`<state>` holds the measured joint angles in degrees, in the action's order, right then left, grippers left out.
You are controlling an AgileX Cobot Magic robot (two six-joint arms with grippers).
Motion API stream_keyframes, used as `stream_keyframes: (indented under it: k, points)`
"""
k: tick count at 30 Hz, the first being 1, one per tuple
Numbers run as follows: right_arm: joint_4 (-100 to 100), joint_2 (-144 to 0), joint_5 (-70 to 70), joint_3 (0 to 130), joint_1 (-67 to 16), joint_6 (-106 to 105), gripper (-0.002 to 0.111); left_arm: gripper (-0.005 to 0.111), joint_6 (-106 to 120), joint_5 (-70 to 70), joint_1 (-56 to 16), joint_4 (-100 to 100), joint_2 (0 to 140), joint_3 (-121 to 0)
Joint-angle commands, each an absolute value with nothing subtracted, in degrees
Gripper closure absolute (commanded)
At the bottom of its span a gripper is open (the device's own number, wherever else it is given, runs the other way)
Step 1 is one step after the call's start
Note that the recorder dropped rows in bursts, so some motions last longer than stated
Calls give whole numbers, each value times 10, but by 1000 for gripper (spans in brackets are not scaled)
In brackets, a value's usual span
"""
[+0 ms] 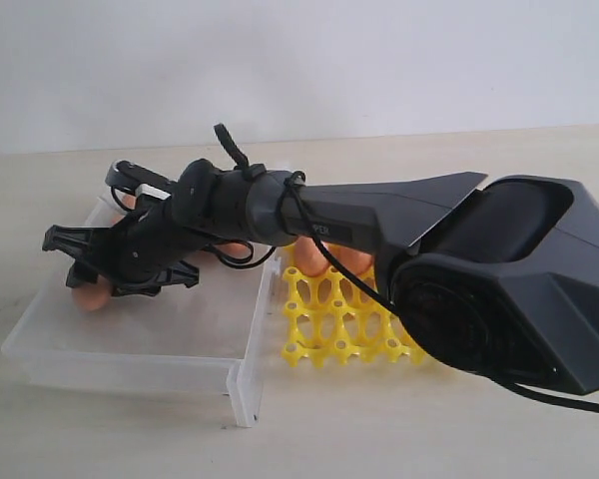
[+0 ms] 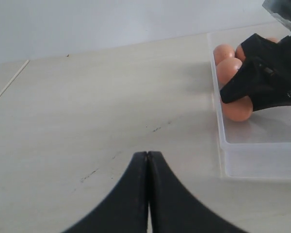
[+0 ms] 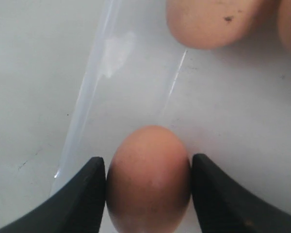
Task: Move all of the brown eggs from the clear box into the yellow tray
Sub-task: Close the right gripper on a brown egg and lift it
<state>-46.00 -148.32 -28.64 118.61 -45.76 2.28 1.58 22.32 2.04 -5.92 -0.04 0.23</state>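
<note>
The shallow, rectangular clear box (image 1: 120, 371) of transparent plastic holds a cluster of smooth, oval brown eggs (image 2: 230, 70) along its far side. The yellow tray (image 1: 329, 329), a bright plastic lattice of round cells and pointed posts, stands just beside the clear box. At least two eggs (image 1: 351, 261) sit in its cells, half hidden behind the black arm, while the cells on the open side are bare.

The right wrist view shows the grip best. The right gripper (image 3: 148, 162) has its dark fingers (image 3: 82, 199) set against both sides of one brown egg (image 3: 148, 184), which lies inside the clear box close to a wall. A second egg with a small dark speck (image 3: 208, 22) lies further in. The exterior view shows a good part of that held egg under the arm.

Only the left wrist view shows the left gripper (image 2: 148, 155). Its fingers are pressed together over the pale, faintly streaked tabletop (image 2: 87, 121) outside the clear box.
</note>
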Motion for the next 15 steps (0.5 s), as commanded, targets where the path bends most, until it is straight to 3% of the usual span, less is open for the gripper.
stream_keyframes:
  k: [1, 7, 15]
  points:
    - [-426, -1469, -291, 1184, -452, -4, 108, 107, 13, 218, 17, -58, 0, 0]
    - [-408, -1394, -177, 1080, -453, -16, 108, 107, 13, 218, 17, -58, 0, 0]
    - [-410, -1107, 165, 687, -463, -212, 108, 107, 13, 218, 17, -58, 0, 0]
